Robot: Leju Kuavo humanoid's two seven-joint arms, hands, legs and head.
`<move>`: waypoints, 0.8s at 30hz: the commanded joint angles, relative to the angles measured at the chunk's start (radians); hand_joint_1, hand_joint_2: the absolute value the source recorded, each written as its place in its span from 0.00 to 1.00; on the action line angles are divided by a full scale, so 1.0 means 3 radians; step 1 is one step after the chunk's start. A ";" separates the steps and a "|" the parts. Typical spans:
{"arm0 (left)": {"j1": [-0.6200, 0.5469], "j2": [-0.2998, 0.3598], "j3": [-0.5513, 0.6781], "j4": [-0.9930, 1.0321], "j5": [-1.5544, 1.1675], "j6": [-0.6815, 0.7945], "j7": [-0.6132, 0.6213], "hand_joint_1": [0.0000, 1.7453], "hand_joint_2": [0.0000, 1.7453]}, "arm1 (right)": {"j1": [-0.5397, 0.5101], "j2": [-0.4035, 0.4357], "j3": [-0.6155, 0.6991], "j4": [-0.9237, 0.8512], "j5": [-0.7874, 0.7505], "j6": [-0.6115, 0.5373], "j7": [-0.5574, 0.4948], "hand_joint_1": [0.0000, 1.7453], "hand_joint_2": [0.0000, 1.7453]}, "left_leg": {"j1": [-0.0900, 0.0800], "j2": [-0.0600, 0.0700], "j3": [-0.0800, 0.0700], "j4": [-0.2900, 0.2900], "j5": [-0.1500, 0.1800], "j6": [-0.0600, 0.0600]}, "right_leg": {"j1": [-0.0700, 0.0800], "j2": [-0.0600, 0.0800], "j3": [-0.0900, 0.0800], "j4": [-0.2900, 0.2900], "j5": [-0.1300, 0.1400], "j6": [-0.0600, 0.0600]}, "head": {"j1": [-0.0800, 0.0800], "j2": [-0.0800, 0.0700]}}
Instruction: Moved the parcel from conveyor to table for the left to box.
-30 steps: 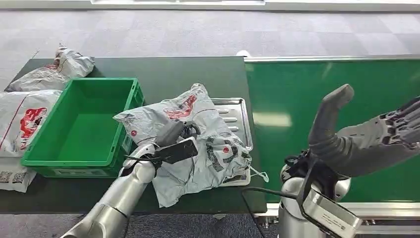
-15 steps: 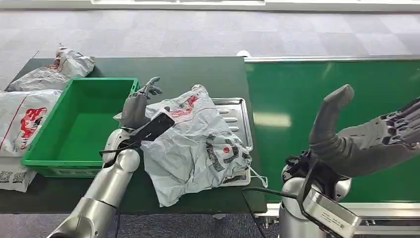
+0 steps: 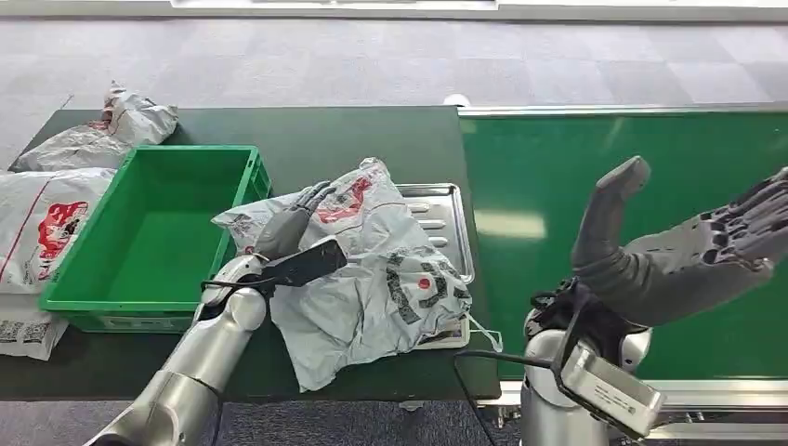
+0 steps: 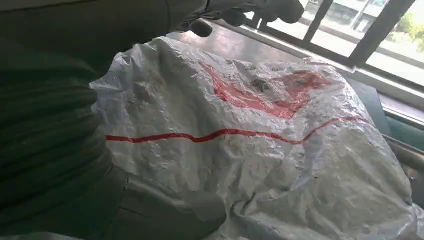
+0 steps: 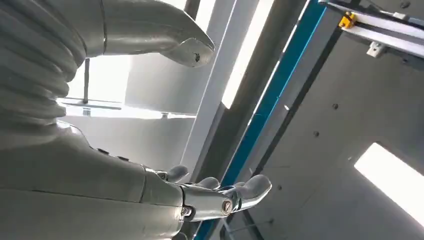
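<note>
So the parcel [image 3: 372, 260] is slumped over the metal tray [image 3: 444, 209] on the tabletop [image 3: 372, 130], with the green crate [image 3: 149, 232] just left of it and more bags [image 3: 56, 195] at the far left. The tray is mostly buried. Since half a second ago the left hand [image 3: 293, 218] has dropped onto the parcel, fingers spread, while the right hand [image 3: 688, 251] hangs open over the conveyor [image 3: 558, 167]

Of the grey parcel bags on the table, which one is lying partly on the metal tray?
The big crumpled parcel under the left hand, right of the green crate, overlaps the tray. The other bags lie left of the crate.
</note>
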 commanded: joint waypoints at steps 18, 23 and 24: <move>-0.0279 0.0100 -0.0192 0.0478 -0.0048 -0.0147 -0.0135 1.00 1.00 | 0.0057 0.0001 -0.0012 0.0128 0.0004 -0.0006 0.0028 0.00 1.00 | 0.0002 0.0000 0.0007 -0.0004 0.0000 0.0000 | 0.0003 -0.0004 0.0008 -0.0006 0.0001 -0.0002 | 0.0000 0.0000; -0.0276 0.0122 -0.0194 0.0520 -0.0042 -0.0205 -0.0192 1.00 1.00 | 0.0065 0.0001 -0.0017 0.0111 -0.0008 -0.0006 0.0030 0.00 1.00 | 0.0002 0.0001 0.0010 -0.0007 0.0000 0.0001 | 0.0003 -0.0004 0.0011 -0.0009 0.0001 -0.0004 | 0.0000 0.0000; -0.0278 0.0130 -0.0202 0.0536 -0.0043 -0.0238 -0.0213 1.00 1.00 | 0.0063 0.0001 -0.0019 0.0103 -0.0017 -0.0006 0.0029 0.00 1.00 | 0.0002 0.0000 0.0006 -0.0004 0.0000 0.0000 | 0.0003 -0.0003 0.0007 -0.0005 0.0000 -0.0003 | 0.0000 0.0000</move>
